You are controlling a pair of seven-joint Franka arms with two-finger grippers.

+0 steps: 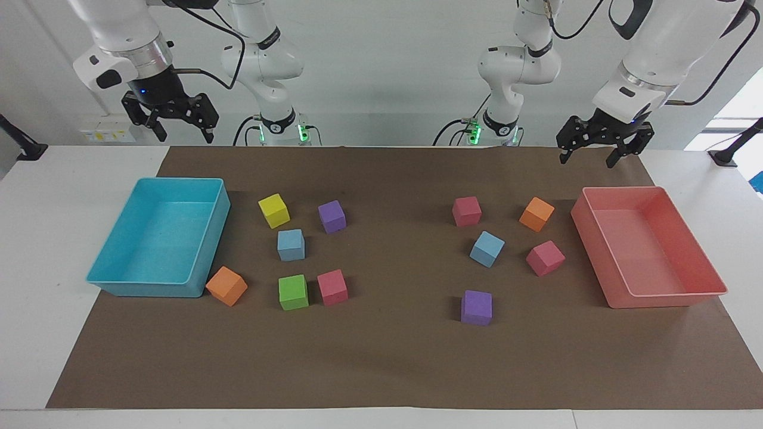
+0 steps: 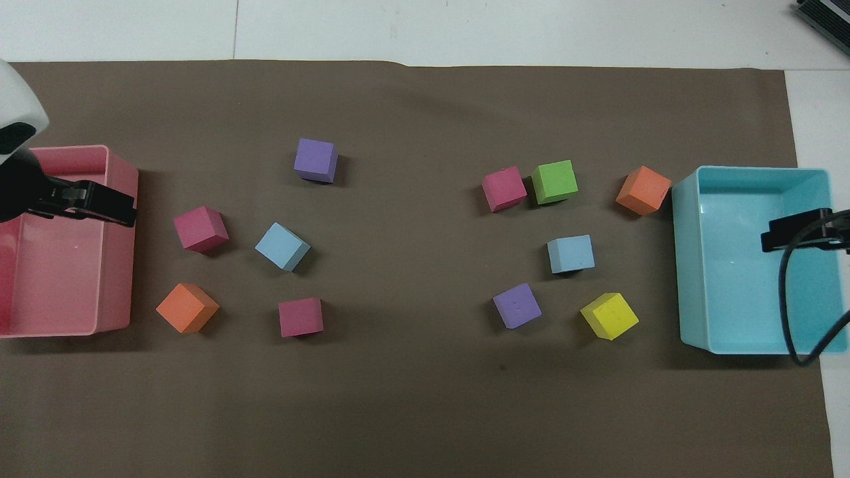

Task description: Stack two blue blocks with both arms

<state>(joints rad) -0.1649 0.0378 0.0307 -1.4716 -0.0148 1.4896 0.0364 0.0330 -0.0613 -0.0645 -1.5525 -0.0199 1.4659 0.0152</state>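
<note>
Both grippers raised and empty, blue cubes apart on the mat

Plainly, the left gripper (image 1: 587,156) hangs with its fingers spread wide, holding nothing, above the side of the brown paper mat (image 1: 393,357) by the salmon-pink plastic tray (image 1: 667,295). The right gripper (image 1: 170,128) hangs likewise, fingers wide and empty, up by the turquoise plastic tray (image 1: 98,274). Neither touches anything.

One light sky-blue foam cube (image 1: 487,248) sits at the left arm's end of the table, between a pink foam cube (image 1: 466,211) and a purple foam cube (image 1: 476,307), with another pink cube (image 1: 545,258) and an orange foam cube (image 1: 536,214) beside it. The second sky-blue foam cube (image 1: 291,245) lies well apart, at the right arm's end, ringed by a yellow cube (image 1: 273,210), a purple cube (image 1: 331,216), a green cube (image 1: 293,292) and a pink cube (image 1: 332,287). Another orange cube (image 1: 226,286) sits just beside the turquoise tray.

The facing view shows both grippers whole and clear of the table; the overhead view shows only parts of them, over the trays.
</note>
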